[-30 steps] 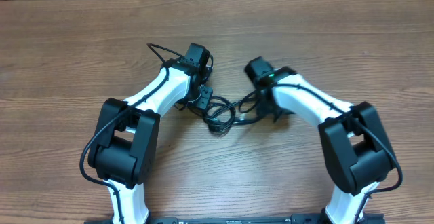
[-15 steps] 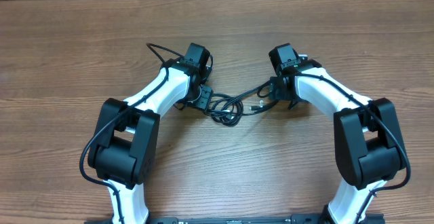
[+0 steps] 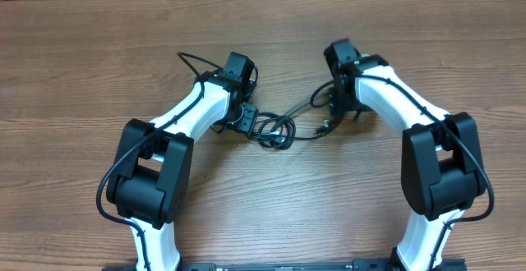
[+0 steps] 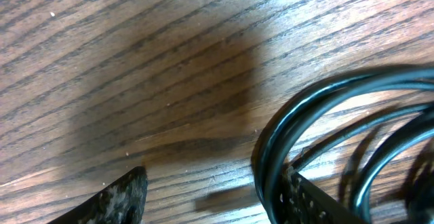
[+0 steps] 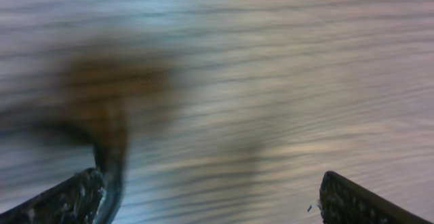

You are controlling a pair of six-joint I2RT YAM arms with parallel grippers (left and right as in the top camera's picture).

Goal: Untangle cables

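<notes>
The cables (image 3: 275, 131) are thin black cords in a small tangle at the table's middle. One strand (image 3: 306, 105) runs right toward my right gripper, and a silver-tipped plug (image 3: 325, 126) lies below it. My left gripper (image 3: 246, 117) sits at the tangle's left edge. In the left wrist view it (image 4: 217, 203) is open, with cable loops (image 4: 271, 149) against the inside of its right finger. My right gripper (image 3: 337, 111) is just right of the strand. In the blurred right wrist view it (image 5: 213, 200) is wide open, with a dark cord (image 5: 112, 159) beside its left finger.
The wooden table (image 3: 82, 74) is bare around the arms. A thicker black cord (image 3: 187, 59) loops off my left arm. Both arm bases stand at the front edge.
My right arm has swung right and then toward the back. The strand has been drawn out to the right and the tangle has stretched. The left arm has stayed still.
</notes>
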